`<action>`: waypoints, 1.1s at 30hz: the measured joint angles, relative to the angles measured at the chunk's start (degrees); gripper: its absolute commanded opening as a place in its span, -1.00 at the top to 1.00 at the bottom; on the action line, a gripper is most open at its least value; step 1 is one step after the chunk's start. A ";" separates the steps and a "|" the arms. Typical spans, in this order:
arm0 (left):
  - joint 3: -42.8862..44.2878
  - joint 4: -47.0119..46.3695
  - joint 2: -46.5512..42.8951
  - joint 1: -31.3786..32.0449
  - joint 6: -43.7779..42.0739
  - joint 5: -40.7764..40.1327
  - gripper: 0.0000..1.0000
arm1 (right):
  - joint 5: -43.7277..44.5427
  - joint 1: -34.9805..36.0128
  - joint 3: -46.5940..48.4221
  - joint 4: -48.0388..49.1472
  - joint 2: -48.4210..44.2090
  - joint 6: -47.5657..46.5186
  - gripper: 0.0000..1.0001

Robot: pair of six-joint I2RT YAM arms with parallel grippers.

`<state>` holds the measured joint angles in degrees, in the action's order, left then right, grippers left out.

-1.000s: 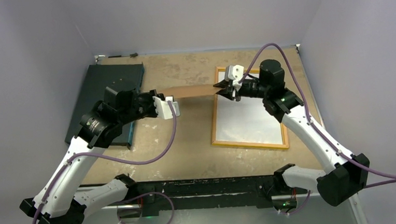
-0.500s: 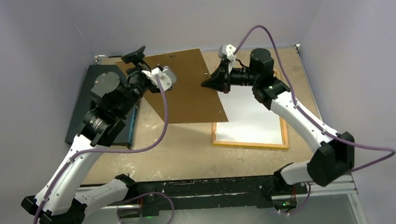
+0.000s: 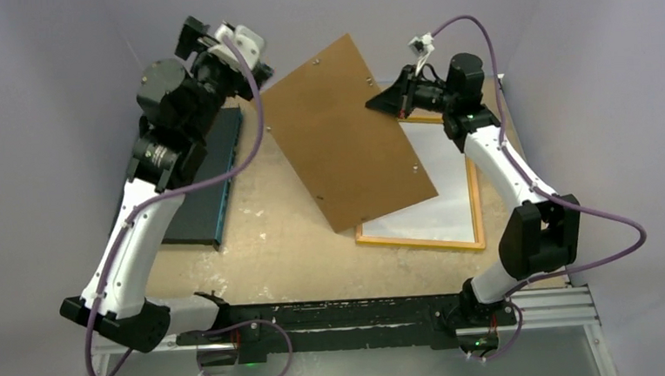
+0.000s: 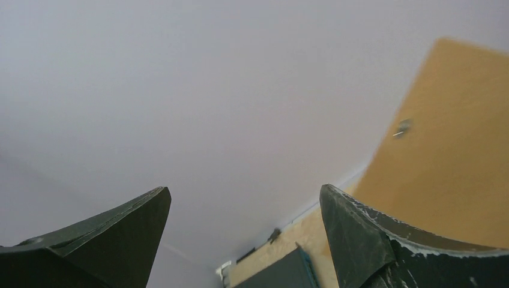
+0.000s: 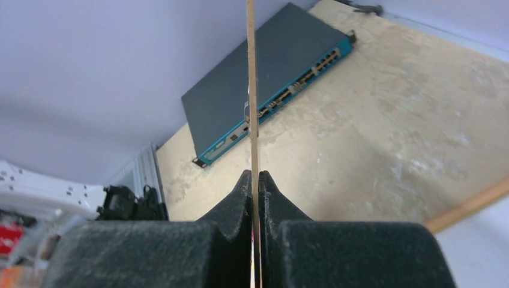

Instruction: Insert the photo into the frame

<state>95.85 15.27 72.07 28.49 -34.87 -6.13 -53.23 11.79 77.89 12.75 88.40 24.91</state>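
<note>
The frame (image 3: pixel 419 242) lies flat at the right of the table, showing an orange rim. A white sheet (image 3: pixel 446 181) fills it, which I take for the photo lying back side up. Above it the brown backing board (image 3: pixel 348 135) hangs tilted, its low corner over the frame's left side. My right gripper (image 3: pixel 379 105) is shut on the board's far right edge; in the right wrist view the thin board (image 5: pixel 252 90) runs edge-on between the closed gripper (image 5: pixel 255 175). My left gripper (image 3: pixel 206 34) is open and raised by the back wall, left of the board (image 4: pixel 456 150), with nothing in the gripper (image 4: pixel 243 192).
A dark flat slab with a teal front (image 3: pixel 198 187) lies along the left side of the table, also visible as the slab (image 5: pixel 282 54) in the right wrist view. The enclosure walls stand close at the back and both sides. Bare tabletop (image 3: pixel 288 234) shows between slab and frame.
My left gripper has let go of the backing board, opened wide and risen toward the back left wall. The right gripper has swung the board up and tilted it over the frame.
</note>
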 measured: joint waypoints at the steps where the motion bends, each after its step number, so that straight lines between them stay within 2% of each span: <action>1: 1.31 0.68 1.18 -2.54 1.66 0.72 -0.87 | 0.15 -1.60 0.15 -0.13 0.35 1.68 1.00; 3: 2.32 1.70 3.39 -7.89 4.59 1.79 -0.86 | 0.20 -4.94 0.15 -0.83 0.50 5.11 1.00; 6: 0.76 3.52 5.57 -11.61 7.15 2.69 -0.81 | -0.22 -10.56 -0.74 0.42 0.00 11.47 1.00; 11: -7.08 5.57 8.83 -12.66 10.84 6.23 -0.72 | -0.24 -20.09 -8.33 6.16 -3.80 22.36 1.00; 14: -10.49 5.75 10.23 -12.74 12.96 8.63 -0.61 | -0.37 -22.93 -10.73 6.88 -4.81 25.70 1.00; 18: -14.95 4.96 12.96 -12.74 16.06 11.56 -0.35 | -0.94 -23.82 -12.94 8.24 -5.60 28.61 1.00; 21: -15.65 2.03 16.22 -12.74 17.29 11.26 -0.24 | -1.86 -23.80 -15.93 10.69 -6.80 30.91 1.00; 28: -14.36 -2.03 24.02 -12.74 20.57 10.40 -0.24 | -4.44 -23.06 -25.07 21.40 -8.15 39.19 1.00; 33: -13.99 -3.08 24.85 -12.74 24.41 12.59 -0.26 | -5.07 -20.31 -28.85 27.78 -7.85 44.22 1.00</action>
<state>81.87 12.19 96.92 15.75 -10.46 6.46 -58.30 -8.51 49.04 40.53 80.55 69.12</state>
